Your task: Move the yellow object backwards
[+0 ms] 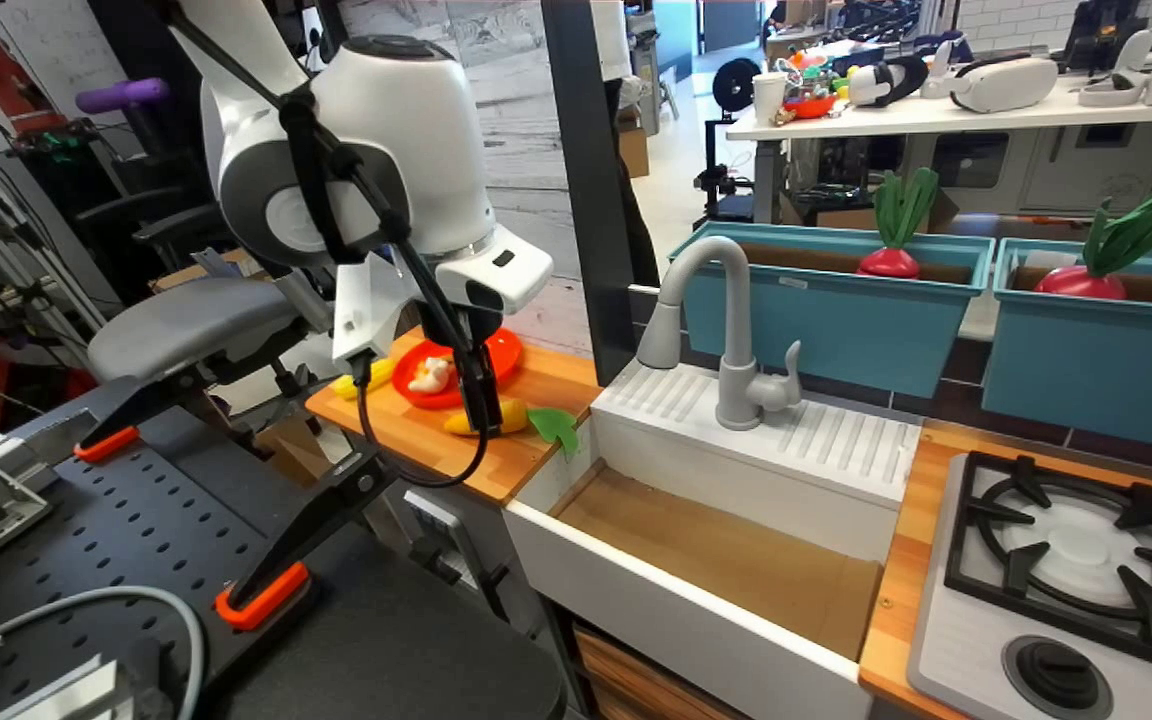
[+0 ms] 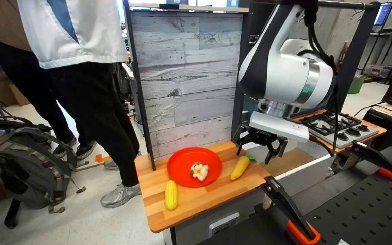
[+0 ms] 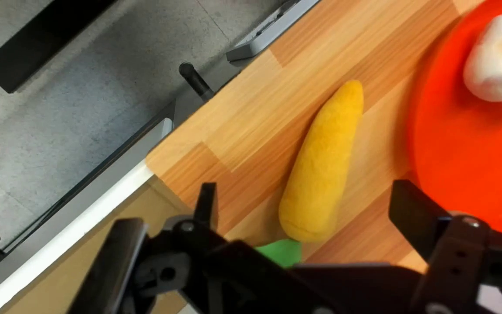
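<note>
Black and two-fingered, your gripper (image 2: 253, 155) has its jaws spread wide, and the wrist view frames a yellow-orange, carrot-shaped piece (image 3: 323, 165) in the gap. You can see wood between that piece and both fingertips (image 3: 207, 203), so they stand apart from it.

Your carrot-shaped piece lies on the striped wooden countertop (image 2: 196, 200), near the end that meets the white sink (image 1: 676, 630), its thick end up against a flat green leaf (image 1: 554, 428). Just beside it sits a smooth, red, round plate (image 2: 179, 166) holding a small, lumpy white piece (image 2: 201, 173) with touches of orange and brown. Close by the rim, across from the carrot-shaped piece, you have a ridged yellow cob (image 2: 171, 194).

Brown board (image 1: 716, 540) lines the floor of your sink, and a grey gooseneck faucet (image 1: 736, 310) arches over it. Past the sink is a silver stove (image 1: 966, 640) with black grates (image 1: 1024, 570). Two teal planters (image 1: 866, 330) stand behind the faucet, each with a red bulb (image 1: 889, 264) topped by green leaves (image 1: 901, 205). Pale, wood-patterned panelling (image 2: 189, 75) rises behind the plate.

Off to one side you have a black worktable (image 2: 369, 211) full of round holes, with an orange-and-black clamp (image 2: 291, 208) at its edge. Farther back in an exterior view, a person (image 2: 94, 34) in a white top and black trousers stands near a grey-green backpack (image 2: 32, 170) on the pale floor (image 2: 90, 224).
</note>
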Controlling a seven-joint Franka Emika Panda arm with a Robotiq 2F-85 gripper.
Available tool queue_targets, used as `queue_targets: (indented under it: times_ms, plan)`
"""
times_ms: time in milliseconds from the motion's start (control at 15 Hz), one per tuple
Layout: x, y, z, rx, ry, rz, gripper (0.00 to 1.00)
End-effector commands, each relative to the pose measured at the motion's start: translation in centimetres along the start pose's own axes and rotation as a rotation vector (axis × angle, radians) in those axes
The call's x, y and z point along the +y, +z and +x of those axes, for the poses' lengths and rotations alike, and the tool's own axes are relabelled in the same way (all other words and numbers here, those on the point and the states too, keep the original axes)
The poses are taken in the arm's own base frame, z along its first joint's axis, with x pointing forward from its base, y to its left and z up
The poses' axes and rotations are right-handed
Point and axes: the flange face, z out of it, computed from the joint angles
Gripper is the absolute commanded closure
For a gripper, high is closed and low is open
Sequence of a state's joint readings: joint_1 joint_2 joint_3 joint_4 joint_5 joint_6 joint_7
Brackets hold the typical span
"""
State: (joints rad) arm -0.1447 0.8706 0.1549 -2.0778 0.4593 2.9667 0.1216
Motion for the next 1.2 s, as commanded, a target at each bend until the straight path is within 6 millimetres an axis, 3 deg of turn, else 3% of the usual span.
queue_targets:
  times_ms: [0, 333, 400, 467, 800, 1067, 1133]
  plan:
    - [-1.2, 2.5, 0.8, -0.002, -0.004, -0.002, 0.00]
    - [-2.1, 4.6, 1.3, -0.015, -0.014, -0.003, 0.00]
    - [-2.3, 4.7, 1.4, -0.013, -0.018, 0.004, 0.25]
    - [-2.4, 4.9, 1.4, -0.008, -0.025, 0.007, 0.28]
    - [-2.7, 5.0, 1.8, -0.005, -0.036, 0.012, 0.66]
    - [-2.6, 3.8, 1.1, -0.005, -0.068, 0.015, 0.96]
    - [-2.7, 3.5, 0.8, -0.003, -0.082, 0.010, 0.99]
